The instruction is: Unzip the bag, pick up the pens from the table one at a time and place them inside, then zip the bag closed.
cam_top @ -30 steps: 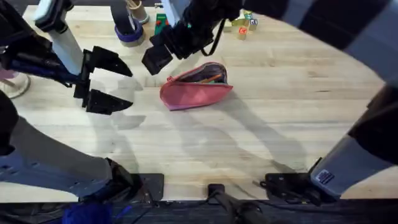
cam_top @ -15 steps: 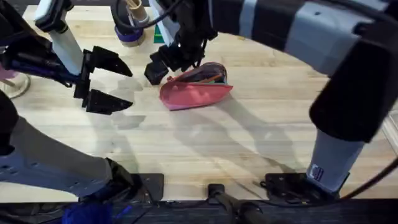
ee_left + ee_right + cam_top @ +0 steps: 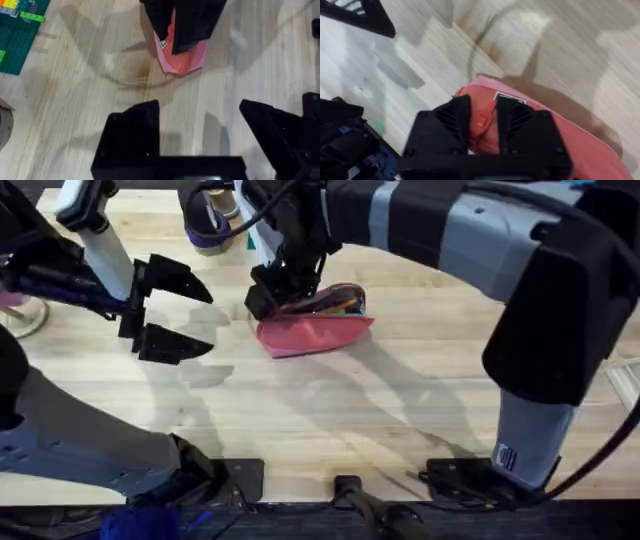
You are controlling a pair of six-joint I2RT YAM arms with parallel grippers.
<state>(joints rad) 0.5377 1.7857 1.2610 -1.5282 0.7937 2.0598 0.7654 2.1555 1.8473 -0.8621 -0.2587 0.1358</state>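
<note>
Overhead: pink-red pouch is seen lying on the wooden table near centre, zip open, orange pen visible inside w/ dark items. R gripper is set at pouch's left end. L gripper is held wide open, empty, well apart to the left.

L wrist: pouch is partly covered by R arm.

R wrist: fingers are nearly closed on a fold at pouch end.

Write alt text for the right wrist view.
The right pincer is nearly closed on the end of the pink-red bag, which lies on the pale wooden table. The left pincer shows dark at one corner.
</note>
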